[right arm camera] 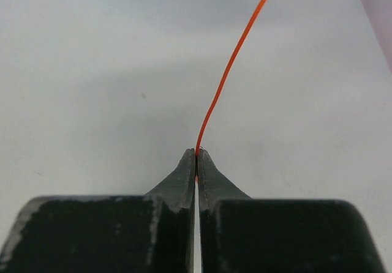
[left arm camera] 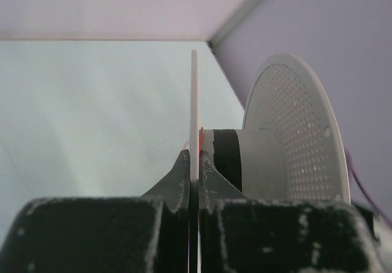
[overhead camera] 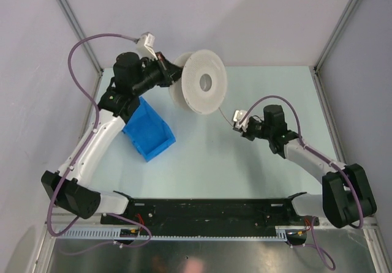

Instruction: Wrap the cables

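spool (overhead camera: 199, 82): white, two perforated flanges set upright, grey hub with a black band.
left gripper (left arm camera: 195, 157): on the spool's left, clenched on the edge of one flange, a finger pressed to each face.
right gripper (right arm camera: 196, 153): right of the spool and nearer the arm bases, pinched tight on the wire.
wire (right arm camera: 229, 71): thread-thin, orange-red; rises from the right gripper toward the spool, with a short bit showing beside the hub.
blue bin (overhead camera: 149, 131): near-left of the spool, beneath the left arm.
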### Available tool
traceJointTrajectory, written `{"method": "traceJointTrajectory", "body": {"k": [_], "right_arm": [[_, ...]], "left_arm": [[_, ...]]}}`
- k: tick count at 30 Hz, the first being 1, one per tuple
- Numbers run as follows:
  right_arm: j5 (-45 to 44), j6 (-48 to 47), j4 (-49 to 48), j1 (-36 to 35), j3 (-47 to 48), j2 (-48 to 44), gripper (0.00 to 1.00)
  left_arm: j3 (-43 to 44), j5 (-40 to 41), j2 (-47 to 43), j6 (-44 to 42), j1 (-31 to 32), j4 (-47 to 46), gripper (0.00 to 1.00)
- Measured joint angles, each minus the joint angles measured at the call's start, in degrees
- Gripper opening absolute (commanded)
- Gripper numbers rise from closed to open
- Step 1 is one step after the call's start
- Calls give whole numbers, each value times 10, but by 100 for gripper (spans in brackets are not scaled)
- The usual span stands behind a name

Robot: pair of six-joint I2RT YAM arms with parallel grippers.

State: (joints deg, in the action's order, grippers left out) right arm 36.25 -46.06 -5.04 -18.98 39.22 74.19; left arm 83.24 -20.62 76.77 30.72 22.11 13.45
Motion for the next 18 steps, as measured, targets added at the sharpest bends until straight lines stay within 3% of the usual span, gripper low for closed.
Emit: {"method": "traceJointTrajectory", "body": {"k": [7, 13, 18], "right_arm": [[-49, 28, 5, -100, 12, -68, 0], [-91, 26, 10, -154, 42, -126, 0], [-127, 13, 5, -180, 65, -137, 0]], "left_arm": [[4, 213, 32, 75, 21, 28, 0], [29, 384, 82, 33, 75, 69, 0], [34, 437, 112, -4, 114, 83, 0]]}}
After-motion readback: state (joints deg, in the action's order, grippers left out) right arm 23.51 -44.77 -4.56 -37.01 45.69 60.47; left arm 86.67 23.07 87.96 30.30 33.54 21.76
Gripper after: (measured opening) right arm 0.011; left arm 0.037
